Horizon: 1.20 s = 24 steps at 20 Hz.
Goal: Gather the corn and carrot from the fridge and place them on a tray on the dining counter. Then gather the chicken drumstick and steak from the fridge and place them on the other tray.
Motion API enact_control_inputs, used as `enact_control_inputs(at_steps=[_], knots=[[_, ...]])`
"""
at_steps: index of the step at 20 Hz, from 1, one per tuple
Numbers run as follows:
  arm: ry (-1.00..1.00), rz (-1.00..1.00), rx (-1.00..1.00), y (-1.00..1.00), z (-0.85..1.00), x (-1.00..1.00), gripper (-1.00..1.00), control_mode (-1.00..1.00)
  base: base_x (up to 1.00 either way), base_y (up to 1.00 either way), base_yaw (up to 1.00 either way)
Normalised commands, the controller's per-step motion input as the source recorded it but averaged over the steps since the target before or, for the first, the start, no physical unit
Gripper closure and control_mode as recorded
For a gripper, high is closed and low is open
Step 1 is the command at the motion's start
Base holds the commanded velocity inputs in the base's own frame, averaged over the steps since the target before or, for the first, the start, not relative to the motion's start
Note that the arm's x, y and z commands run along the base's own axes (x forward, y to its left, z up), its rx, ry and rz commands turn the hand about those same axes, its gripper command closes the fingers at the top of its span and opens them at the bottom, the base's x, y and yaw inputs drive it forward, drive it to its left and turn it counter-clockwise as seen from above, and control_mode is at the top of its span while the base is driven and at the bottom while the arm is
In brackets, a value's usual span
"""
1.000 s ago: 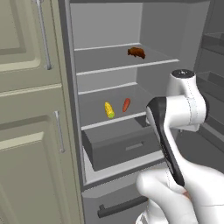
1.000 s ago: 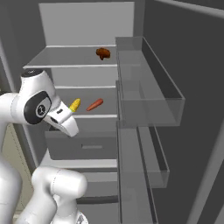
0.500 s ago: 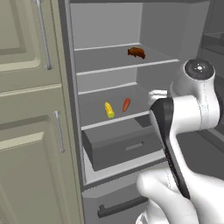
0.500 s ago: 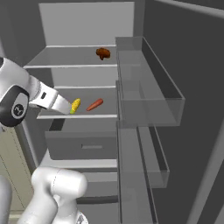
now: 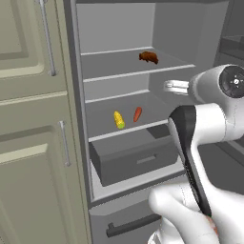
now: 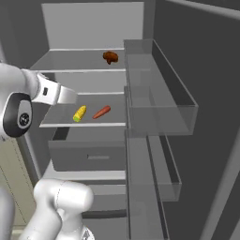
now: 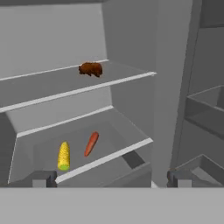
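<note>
Sitting on the fridge's middle shelf (image 5: pixel 143 125): corn (image 5: pixel 118 119) and carrot (image 5: pixel 137 114), side by side, close but not touching, corn on the left as seen from the base. Both lie roughly lengthwise front-to-back, near the shelf's front edge; the hand view has them at lower left, corn (image 7: pixel 64 155) again left of carrot (image 7: pixel 91 143). One shelf up (image 6: pixel 70 61), a brown piece of meat (image 6: pixel 110 57) sits toward the right rear; can't tell from here whether it's the drumstick or the steak. Below the vegetable shelf is a closed grey drawer (image 5: pixel 136 158) with a slim handle. Fridge door (image 6: pixel 197 117) is swung open on the right, its clear door bins (image 6: pixel 161 101) stacked down the inside. Cream cabinet doors (image 5: pixel 33 119) with bar handles stand left of the fridge. Hand (image 7: pixel 111 178) is spread wide, holding nothing, well above the vegetable shelf and in front of the fridge opening, well apart from corn and carrot; fingertips (image 7: pixel 43 178) show at the bottom corners of the hand view.
</note>
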Motion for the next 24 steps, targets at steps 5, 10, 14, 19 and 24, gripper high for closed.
enact_control_inputs(at_steps=[5,10,14,19,24], knots=[[0.08,-0.13,0.01,-0.05,0.76,0.3,-1.0,-1.0,0.0,0.0,0.0],[0.2,-0.01,0.06,-0.01,0.81,0.56,-1.0,-1.0,0.0,0.0,0.0],[0.03,0.08,0.01,-0.18,-0.01,0.56,-1.0,-1.0,0.0,0.0,0.0],[-0.01,0.14,0.01,-0.09,-0.32,0.64,-1.0,-1.0,0.0,0.0,0.0],[0.0,0.12,0.0,-0.13,-0.59,0.54,-1.0,-1.0,0.0,0.0,0.0]])
